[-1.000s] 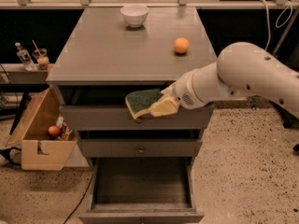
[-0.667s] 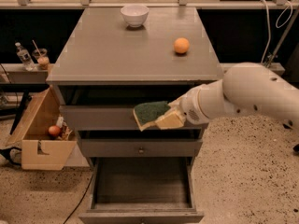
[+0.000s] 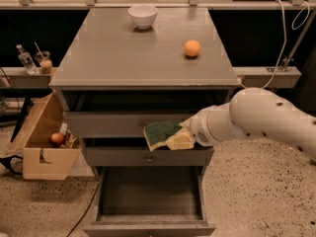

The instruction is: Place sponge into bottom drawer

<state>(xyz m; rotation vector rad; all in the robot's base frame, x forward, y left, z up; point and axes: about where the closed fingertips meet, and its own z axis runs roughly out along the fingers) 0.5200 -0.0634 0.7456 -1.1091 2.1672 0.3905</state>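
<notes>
sponge held above the open drawer

on the grey wooden cabinet (image 3: pixel 123 58) the deep bottom drawer (image 3: pixel 148 194) stands open. above it, before the middle drawer front, the gripper (image 3: pixel 180 138) is clenched on the yellow foam end of the green-topped wavy sponge (image 3: pixel 160 131). the sponge is likely light, soft and squashy, so an edge pinch suffices. since a second ago, both have sunk lower.

A: Where's the two-finger gripper (image 3: pixel 178 139)?
B: In front of the grey wooden cabinet (image 3: pixel 123 58), clamped on the yellow-and-green wavy foam sponge (image 3: pixel 160 131), directly above the pulled-out grey bottom drawer (image 3: pixel 148 227).
A: And on top?
B: White ceramic bowl (image 3: pixel 142 16) at the back; round orange fruit (image 3: pixel 192 48) nearer, to its right. Brown cardboard box (image 3: pixel 39 152) on the floor, left.
</notes>
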